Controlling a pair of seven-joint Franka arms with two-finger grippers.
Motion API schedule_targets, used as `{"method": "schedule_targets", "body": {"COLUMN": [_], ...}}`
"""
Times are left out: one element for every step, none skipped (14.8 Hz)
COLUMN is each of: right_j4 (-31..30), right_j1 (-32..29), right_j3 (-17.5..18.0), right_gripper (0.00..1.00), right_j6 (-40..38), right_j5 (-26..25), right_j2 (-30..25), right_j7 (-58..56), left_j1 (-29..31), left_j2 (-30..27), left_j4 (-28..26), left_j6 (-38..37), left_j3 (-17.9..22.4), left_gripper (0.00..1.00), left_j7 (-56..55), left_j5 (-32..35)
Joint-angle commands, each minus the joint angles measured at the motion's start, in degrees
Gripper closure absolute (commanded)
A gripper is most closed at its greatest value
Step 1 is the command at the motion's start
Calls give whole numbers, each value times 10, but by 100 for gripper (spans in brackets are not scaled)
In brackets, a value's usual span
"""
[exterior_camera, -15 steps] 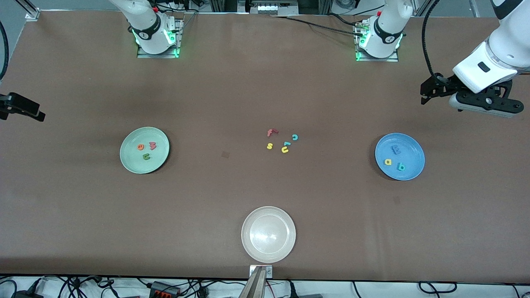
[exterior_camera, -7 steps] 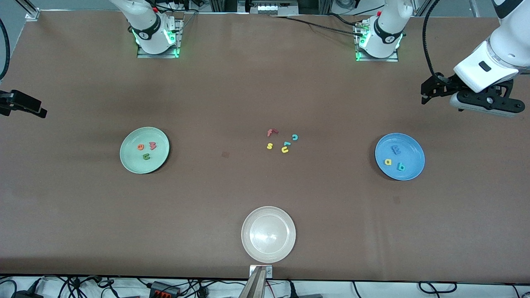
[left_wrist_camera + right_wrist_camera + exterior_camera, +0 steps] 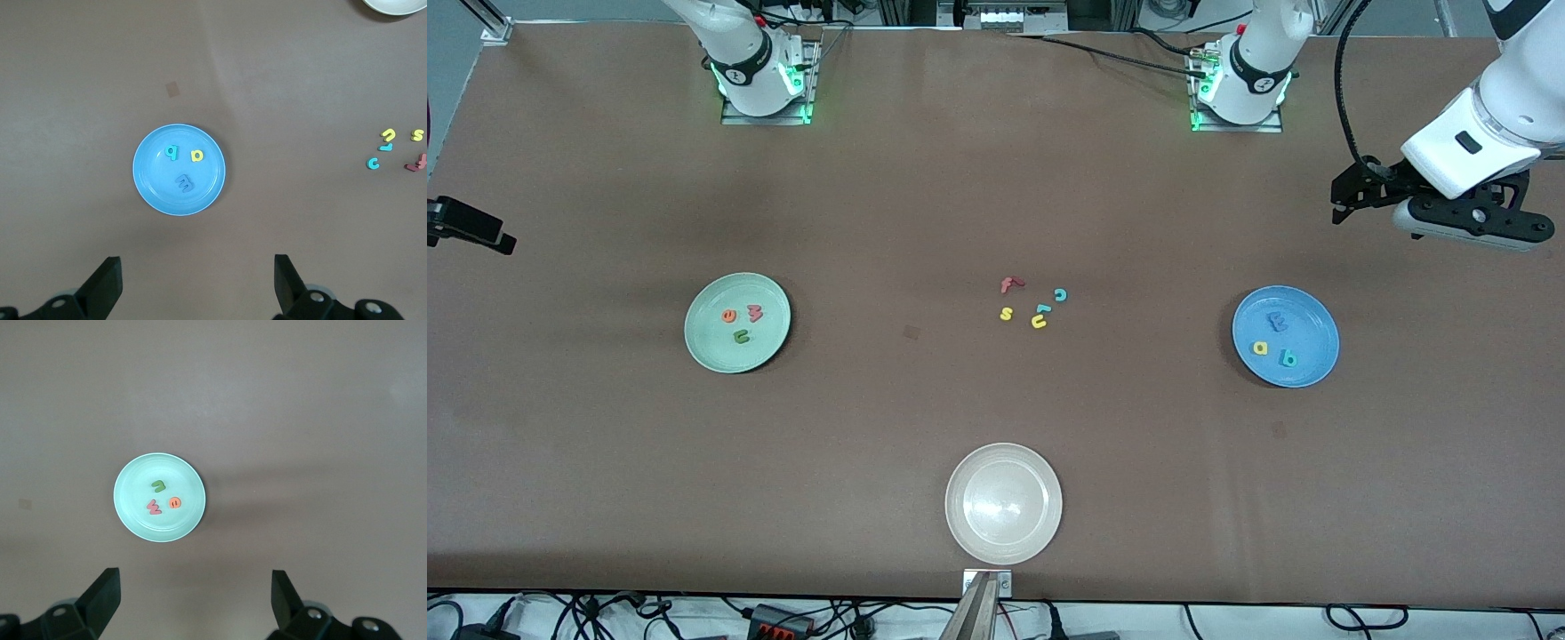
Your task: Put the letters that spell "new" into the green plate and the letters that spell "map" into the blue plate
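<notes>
The green plate [image 3: 710,345] lies toward the right arm's end of the table and holds the orange "e" [image 3: 729,315], the pinkish "w" [image 3: 755,312] and the green "n" [image 3: 741,336]. The blue plate [image 3: 1318,331] lies toward the left arm's end with the blue "m" [image 3: 1277,321], yellow "a" [image 3: 1261,348] and teal "p" [image 3: 1288,358] in it. My left gripper [image 3: 1337,201] hangs open and empty over bare table beside the blue plate [image 3: 152,188]. At the table's edge near the green plate [image 3: 133,510], my right gripper [image 3: 503,238] is also open and empty.
In the middle of the table lie loose letters: a red "f" [image 3: 1009,284], a teal "c" [image 3: 1060,294], a yellow "s" [image 3: 1006,313], a yellow u-shape [image 3: 1039,322] and a small teal piece [image 3: 1042,308]. A cream-white plate [image 3: 960,533] sits near the front edge.
My right gripper has drifted slightly outward toward its end of the table. The left gripper has barely shifted. Plates and letters have stayed put.
</notes>
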Motion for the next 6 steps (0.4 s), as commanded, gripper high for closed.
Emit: {"method": "schedule_targets", "body": {"right_j4": [-7,-6,-7,-7,-7,-7], "right_j1": [-13,-13,-13,-13,-12,-12], "right_j3": [15,15,15,15,15,15], "right_gripper": [0,0,0,0,0,0], "right_j6": [3,4,3,2,1,1], "right_j5": [-8,-8,-8,-8,-8,-8], "right_j2": [-6,-6,-6,-6,-6,-6], "right_j7": [12,12,12,12,12,12], "left_j1": [7,8,7,7,7,7], "left_j2": [-5,-5,-5,-5,-5,-5], "left_j4": [5,5,5,5,5,6], "left_j6": [-8,-8,-8,-8,-8,-8], "left_j3": [-4,-4,-4,-4,-4,-4], "left_gripper": [0,0,0,0,0,0], "left_j7": [14,14,14,14,14,14], "left_j5": [-4,-4,-4,-4,-4,-4]}}
